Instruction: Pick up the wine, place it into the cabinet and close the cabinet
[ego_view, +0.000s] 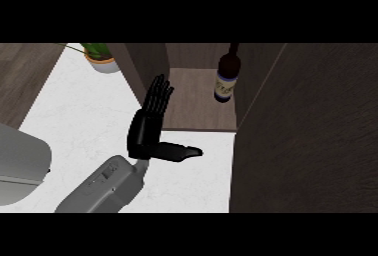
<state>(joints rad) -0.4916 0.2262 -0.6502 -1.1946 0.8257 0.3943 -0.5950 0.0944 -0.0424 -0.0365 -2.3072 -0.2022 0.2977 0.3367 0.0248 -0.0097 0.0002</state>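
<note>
The dark wine bottle (226, 80) with a pale label stands upright inside the open cabinet (188, 107), against its right side, and no hand touches it. My left hand (144, 134) is open in the middle of the view. Its straight fingers (158, 95) point away from me along the cabinet's left wall (145, 65), and its thumb sticks out to the right, just in front of the shelf's front edge. A wide dark cabinet door (310, 130) fills the right side of the view. My right hand does not show.
A potted green plant (102, 59) stands at the back left on the white marble counter (81, 115). A grey rounded appliance (18, 170) sits at the left edge. Dark wood panelling (22, 75) borders the counter at the upper left.
</note>
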